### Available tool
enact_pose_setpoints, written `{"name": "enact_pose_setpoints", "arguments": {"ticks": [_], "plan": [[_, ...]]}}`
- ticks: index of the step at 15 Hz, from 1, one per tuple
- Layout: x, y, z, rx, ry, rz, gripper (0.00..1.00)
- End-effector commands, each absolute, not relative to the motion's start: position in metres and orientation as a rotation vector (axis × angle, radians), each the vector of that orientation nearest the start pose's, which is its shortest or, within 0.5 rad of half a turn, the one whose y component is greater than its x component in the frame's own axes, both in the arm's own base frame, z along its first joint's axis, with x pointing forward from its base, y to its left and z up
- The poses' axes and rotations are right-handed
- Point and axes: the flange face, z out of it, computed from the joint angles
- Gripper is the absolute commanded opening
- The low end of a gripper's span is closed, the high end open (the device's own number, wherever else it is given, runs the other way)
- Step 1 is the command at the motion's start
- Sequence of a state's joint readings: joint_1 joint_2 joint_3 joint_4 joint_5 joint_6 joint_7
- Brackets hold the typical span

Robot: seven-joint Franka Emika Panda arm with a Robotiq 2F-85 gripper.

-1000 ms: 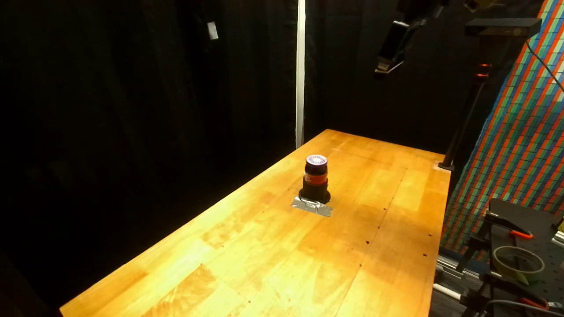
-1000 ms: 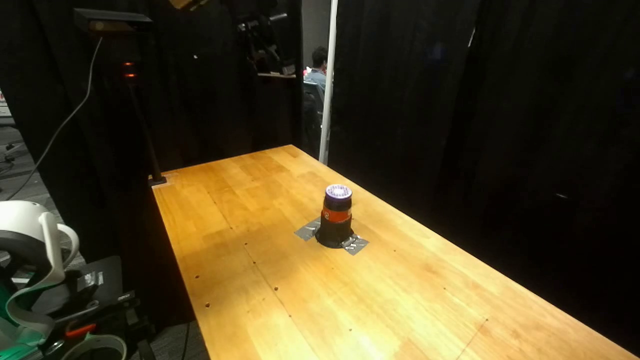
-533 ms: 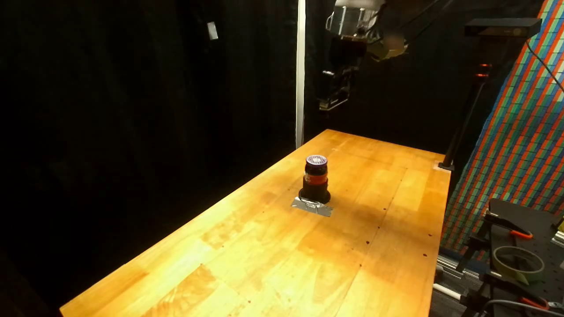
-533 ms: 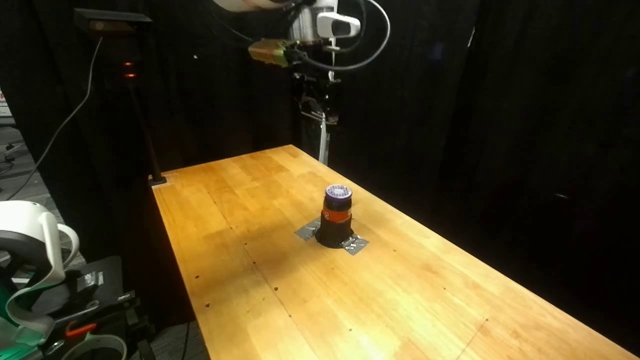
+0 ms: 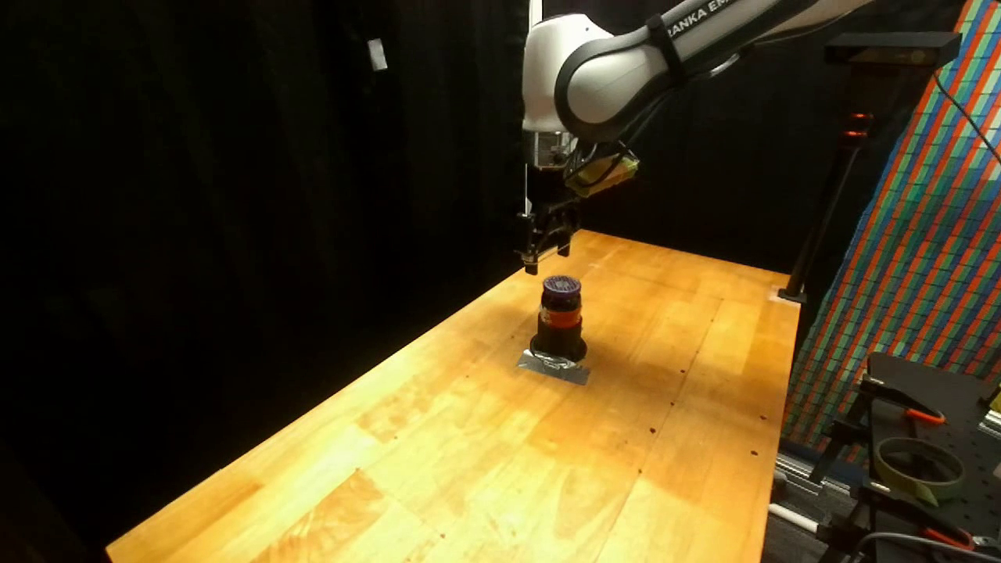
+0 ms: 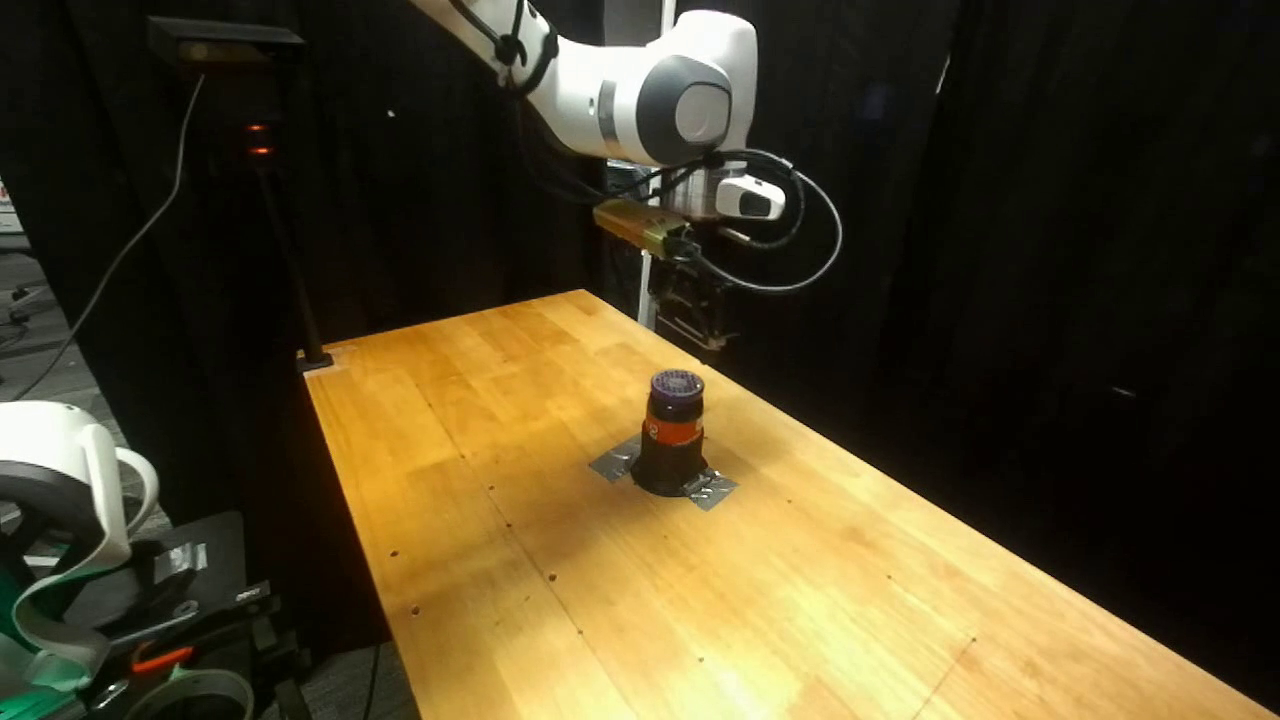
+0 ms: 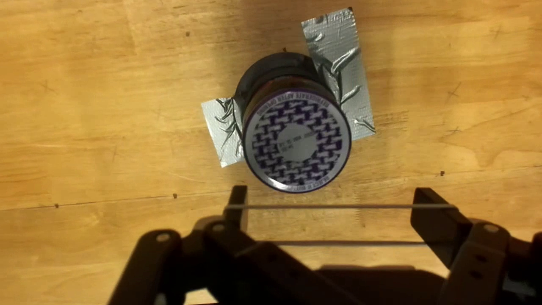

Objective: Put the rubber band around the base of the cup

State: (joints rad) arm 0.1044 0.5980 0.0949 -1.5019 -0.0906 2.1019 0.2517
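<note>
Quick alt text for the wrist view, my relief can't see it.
A rubber band stretches in two strands between the spread fingers, not yet around the cup. Above it in frame, the cup shows its purple-patterned lid from overhead; grey tape runs from its dark base onto the wooden table.

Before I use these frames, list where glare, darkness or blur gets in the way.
In both exterior views, the wooden table brightens almost to glare toward the camera, and the black gripper partly melts into the dark curtains; in the wrist view, a white highlight marks the rim of the jar lid, while the dark fingers and rubber band look slightly soft.
</note>
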Motion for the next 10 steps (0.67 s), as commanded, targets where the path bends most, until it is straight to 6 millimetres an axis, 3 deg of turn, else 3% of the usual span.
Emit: {"name": "enact_pose_setpoints", "arguments": {"ticks": [1,10], "plan": [[0.723,0.121,0.316,-3.161,0.056,0.025,1.0],[0.742,0.11,0.284,-3.145,0.043,0.194,1.0]]}}
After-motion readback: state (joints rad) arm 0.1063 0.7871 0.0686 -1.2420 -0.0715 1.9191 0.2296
